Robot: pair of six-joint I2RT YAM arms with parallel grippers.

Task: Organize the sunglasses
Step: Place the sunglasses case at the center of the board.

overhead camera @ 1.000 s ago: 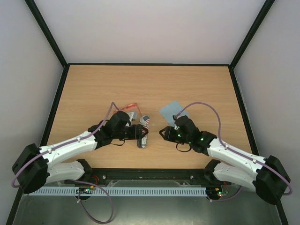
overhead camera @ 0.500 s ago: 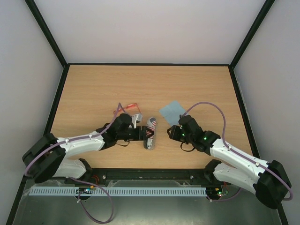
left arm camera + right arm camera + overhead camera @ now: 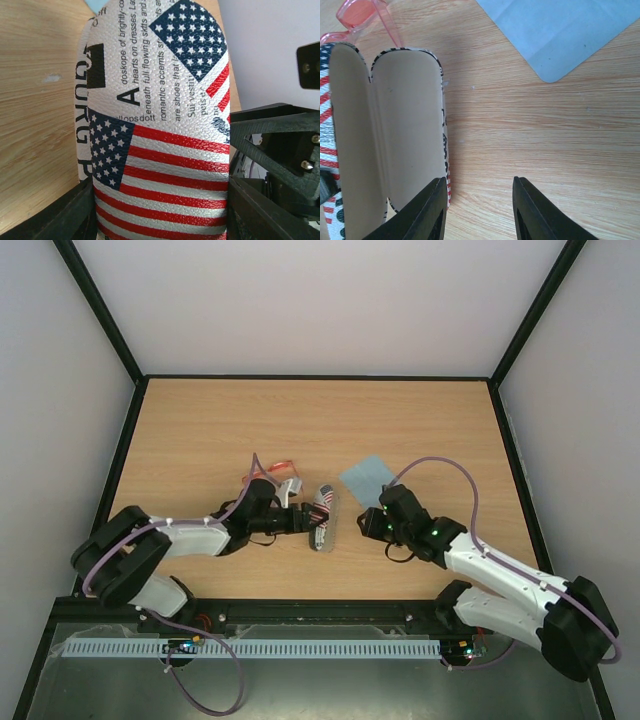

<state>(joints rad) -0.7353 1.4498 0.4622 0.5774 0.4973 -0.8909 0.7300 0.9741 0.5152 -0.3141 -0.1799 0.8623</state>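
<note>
Red-orange translucent plastic is what you're after. The sunglasses [image 3: 361, 14] lie on the counter [image 3: 545, 140] just past the far end of the case [image 3: 160, 125] as seen from your right jaws, and close behind your left jaws on their far side. The lenses are red-tinted and the frame slim. Only one lens and a stretch of frame show from the right wrist, so I cannot tell whether the temples are folded.

Your left jaws are clenched on the flag-printed case, pinning it from both sides, and it stands open like a clamshell. Its cream lining faces your right jaws. Those are released and spread, empty, hovering low over bare wood right beside the case's open mouth. The light blue cloth [image 3: 560, 30] lies ahead of them and off to the other side, apart from the case.

By my read, the case is readied and the glasses are not yet picked up. Next, take the right jaws past the case's far end, pinch the frame rather than a lens, and slot the pair into the lining. Thin temples could snag on the rim.
</note>
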